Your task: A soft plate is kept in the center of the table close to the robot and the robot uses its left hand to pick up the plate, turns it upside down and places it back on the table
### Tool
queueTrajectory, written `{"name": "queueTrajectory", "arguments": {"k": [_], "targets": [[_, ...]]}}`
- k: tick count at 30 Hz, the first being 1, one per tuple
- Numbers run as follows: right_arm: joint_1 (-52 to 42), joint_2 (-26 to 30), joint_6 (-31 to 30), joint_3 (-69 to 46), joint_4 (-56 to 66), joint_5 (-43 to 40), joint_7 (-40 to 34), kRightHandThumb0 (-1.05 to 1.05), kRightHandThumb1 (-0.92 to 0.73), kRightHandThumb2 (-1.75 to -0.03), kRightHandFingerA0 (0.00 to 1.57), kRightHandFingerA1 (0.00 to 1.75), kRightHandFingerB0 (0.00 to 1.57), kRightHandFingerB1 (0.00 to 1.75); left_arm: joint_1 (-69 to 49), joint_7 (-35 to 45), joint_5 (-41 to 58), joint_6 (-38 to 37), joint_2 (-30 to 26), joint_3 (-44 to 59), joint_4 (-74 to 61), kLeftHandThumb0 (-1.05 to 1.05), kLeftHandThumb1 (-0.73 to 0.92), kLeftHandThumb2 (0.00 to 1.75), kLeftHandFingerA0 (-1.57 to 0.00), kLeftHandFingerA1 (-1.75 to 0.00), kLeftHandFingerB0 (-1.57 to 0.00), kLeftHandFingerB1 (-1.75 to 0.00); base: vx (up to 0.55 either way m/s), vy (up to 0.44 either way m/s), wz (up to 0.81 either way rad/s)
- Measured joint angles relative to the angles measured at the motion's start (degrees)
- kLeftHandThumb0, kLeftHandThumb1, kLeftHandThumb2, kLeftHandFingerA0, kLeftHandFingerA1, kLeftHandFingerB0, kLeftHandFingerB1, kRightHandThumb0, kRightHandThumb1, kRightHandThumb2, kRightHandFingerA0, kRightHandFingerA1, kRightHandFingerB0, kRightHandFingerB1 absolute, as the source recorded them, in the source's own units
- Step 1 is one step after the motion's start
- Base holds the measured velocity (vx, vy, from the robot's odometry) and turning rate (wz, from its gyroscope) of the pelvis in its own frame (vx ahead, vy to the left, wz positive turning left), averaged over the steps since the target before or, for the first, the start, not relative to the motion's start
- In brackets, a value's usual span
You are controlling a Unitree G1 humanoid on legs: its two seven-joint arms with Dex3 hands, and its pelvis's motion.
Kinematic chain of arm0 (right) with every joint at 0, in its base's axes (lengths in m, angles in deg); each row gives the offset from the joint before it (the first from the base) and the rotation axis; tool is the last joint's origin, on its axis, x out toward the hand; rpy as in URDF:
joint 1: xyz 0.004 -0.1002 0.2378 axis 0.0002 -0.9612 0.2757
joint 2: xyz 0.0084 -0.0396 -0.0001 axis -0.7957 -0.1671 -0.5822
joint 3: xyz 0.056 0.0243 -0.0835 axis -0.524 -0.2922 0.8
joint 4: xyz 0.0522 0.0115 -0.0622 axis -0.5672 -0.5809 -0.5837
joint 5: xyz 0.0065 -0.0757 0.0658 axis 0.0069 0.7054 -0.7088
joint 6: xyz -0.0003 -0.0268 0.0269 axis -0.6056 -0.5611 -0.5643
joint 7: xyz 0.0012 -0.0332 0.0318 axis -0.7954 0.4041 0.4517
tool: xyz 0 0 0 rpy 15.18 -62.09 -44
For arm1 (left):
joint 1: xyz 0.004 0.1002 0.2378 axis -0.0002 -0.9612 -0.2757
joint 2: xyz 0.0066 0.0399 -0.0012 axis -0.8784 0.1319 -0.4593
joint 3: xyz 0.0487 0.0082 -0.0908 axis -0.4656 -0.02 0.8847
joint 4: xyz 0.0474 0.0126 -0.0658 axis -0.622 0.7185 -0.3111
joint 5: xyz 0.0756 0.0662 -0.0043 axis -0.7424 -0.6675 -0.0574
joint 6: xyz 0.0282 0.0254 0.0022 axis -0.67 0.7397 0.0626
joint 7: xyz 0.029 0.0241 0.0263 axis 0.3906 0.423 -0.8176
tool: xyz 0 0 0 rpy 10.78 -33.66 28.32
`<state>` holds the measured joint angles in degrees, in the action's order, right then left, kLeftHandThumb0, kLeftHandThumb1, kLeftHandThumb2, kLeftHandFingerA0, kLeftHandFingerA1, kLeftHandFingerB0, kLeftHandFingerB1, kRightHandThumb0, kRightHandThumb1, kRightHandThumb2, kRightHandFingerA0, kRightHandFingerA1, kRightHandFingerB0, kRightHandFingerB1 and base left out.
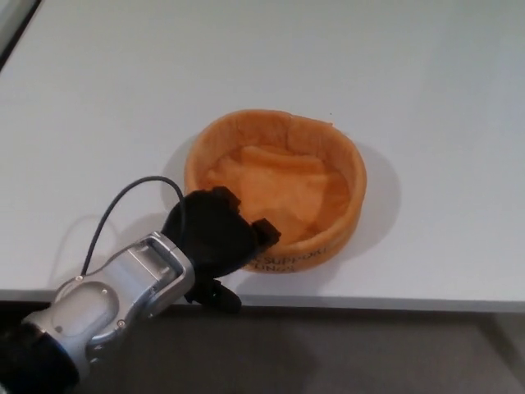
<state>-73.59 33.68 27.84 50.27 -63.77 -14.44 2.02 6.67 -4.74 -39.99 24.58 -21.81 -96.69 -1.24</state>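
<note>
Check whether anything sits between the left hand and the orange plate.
Nothing visible does. The left hand is right at the near-left rim of the soft orange plate, overlapping it in this view. The white table around them shows no other objects.
</note>
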Motion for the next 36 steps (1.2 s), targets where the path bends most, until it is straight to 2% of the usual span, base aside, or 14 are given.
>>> {"name": "queueTrajectory", "arguments": {"k": [1, 3, 4, 5, 7, 10, 11, 13, 14, 15, 19, 20, 24, 36], "targets": [[0.0, 0.0, 0.0, 0.0, 0.0, 0.0, 0.0, -0.86, -0.79, -0.82, 0.40, 0.46, 0.34, 0.39, 0.2, -0.3, -0.4, -0.2, 0.1, -0.3, 0.0, -0.89, 0.82, 0.65, -0.69, -0.55, -0.51, -0.35, 0.00, 0.000, 0.00], [0.0, 0.0, -0.1, 0.0, 0.0, 0.0, 0.0, -0.88, -0.78, -0.83, 0.40, 0.45, 0.34, 0.39, 0.5, -0.9, -0.9, -0.6, 0.5, -0.7, 0.3, -0.79, 0.76, 0.65, -0.92, -1.22, -0.49, -0.36, 0.00, 0.000, 0.00], [0.0, 0.0, -0.1, 0.0, 0.0, 0.0, 0.0, -0.80, -0.92, -0.68, 0.46, 0.40, 0.39, 0.34, 0.6, -1.1, -0.9, -0.7, 0.7, -0.8, 0.5, -0.76, 0.65, 1.04, -1.07, -1.22, -0.33, -0.47, 0.00, 0.000, 0.00], [0.1, 0.0, -0.1, 0.0, -0.1, 0.0, 0.0, -0.80, -0.92, -0.68, 0.46, 0.40, 0.39, 0.34, 0.7, -1.5, -1.0, -1.2, 1.1, -0.8, 1.0, -0.76, 0.65, 1.04, -1.07, -1.22, -0.33, -0.47, 0.00, 0.000, 0.00], [0.1, 0.0, -0.1, 0.0, -0.1, 0.0, 0.0, -0.81, -0.91, -0.68, 0.45, 0.41, 0.39, 0.34, 1.0, -1.5, -0.6, -1.7, 2.0, -0.6, 1.8, -0.67, 0.75, 0.66, -1.05, -1.43, -0.44, -0.35, 0.00, 0.000, 0.00], [0.1, 0.0, -0.3, 0.0, -0.1, -0.1, 0.2, -0.81, -0.92, -0.68, 0.45, 0.40, 0.39, 0.34, 1.0, -1.0, 0.2, -2.3, 3.2, -0.2, 2.3, -0.61, 0.78, 0.63, -1.00, -1.44, -0.54, -0.39, 0.00, 0.000, 0.00], [0.1, 0.0, -0.3, 0.0, -0.2, -0.1, 0.2, -0.81, -0.92, -0.69, 0.45, 0.40, 0.38, 0.33, 1.0, -0.8, 0.5, -2.6, 3.5, 0.1, 2.5, -0.59, 0.78, 0.63, -0.94, -1.67, -0.87, -1.30, 0.00, 0.000, 0.00], [0.1, 0.0, -0.4, 0.0, -0.2, -0.1, 0.3, -0.82, -0.92, -0.68, 0.45, 0.40, 0.38, 0.34, 1.0, -0.4, 0.8, -2.7, 4.0, 0.4, 2.7, -0.56, 0.73, 0.62, -0.97, -1.70, -0.96, -1.27, 0.00, 0.000, 0.00], [0.1, 0.0, -0.4, 0.0, -0.2, -0.1, 0.3, -0.82, -0.92, -0.68, 0.46, 0.40, 0.39, 0.34, 1.0, -0.4, 0.9, -2.8, 4.2, 0.5, 2.7, -0.53, 0.53, 0.93, -1.26, -1.43, -0.94, -1.11, 0.00, 0.000, 0.00], [0.1, 0.0, -0.4, 0.0, -0.2, -0.1, 0.3, -0.82, -0.91, -0.68, 0.46, 0.40, 0.38, 0.34, 1.0, -0.4, 0.9, -2.8, 4.2, 0.5, 2.7, -0.51, 0.66, 0.60, -0.97, -1.69, -0.83, -1.37, 0.00, 0.000, 0.00], [0.1, 0.0, -0.5, 0.1, -0.2, -0.1, 0.4, -0.82, -0.91, -0.68, 0.45, 0.40, 0.38, 0.34, 1.0, -0.2, 1.1, -2.8, 4.5, 1.0, 2.9, -0.51, 0.43, 0.88, -1.26, -1.41, -0.91, -1.10, 0.00, 0.000, 0.00], [0.1, 0.0, -0.6, 0.1, -0.2, -0.1, 0.5, -0.82, -0.91, -0.68, 0.46, 0.40, 0.37, 0.34, 1.1, -0.2, 1.2, -3.0, 4.5, 1.2, 2.9, -0.54, 0.58, 0.58, -0.99, -1.66, -0.86, -1.37, 0.00, 0.000, 0.00], [0.1, 0.0, -0.6, 0.1, -0.2, -0.1, 0.5, -0.82, -0.91, -0.68, 0.46, 0.41, 0.38, 0.34, 1.0, -0.2, 1.5, -3.5, 4.5, 1.9, 2.9, -0.50, 0.53, 0.60, -0.98, -1.72, -0.84, -1.50, 0.00, 0.000, 0.00], [0.1, 0.0, -0.9, 0.1, -0.2, -0.1, 0.6, -0.82, -0.91, -0.68, 0.47, 0.40, 0.37, 0.34, 1.1, 0.3, 1.4, -4.2, 4.5, 2.8, 2.9, -0.42, 0.59, 0.62, -0.92, -1.71, -0.80, -1.44, 0.00, 0.000, 0.00]]}}
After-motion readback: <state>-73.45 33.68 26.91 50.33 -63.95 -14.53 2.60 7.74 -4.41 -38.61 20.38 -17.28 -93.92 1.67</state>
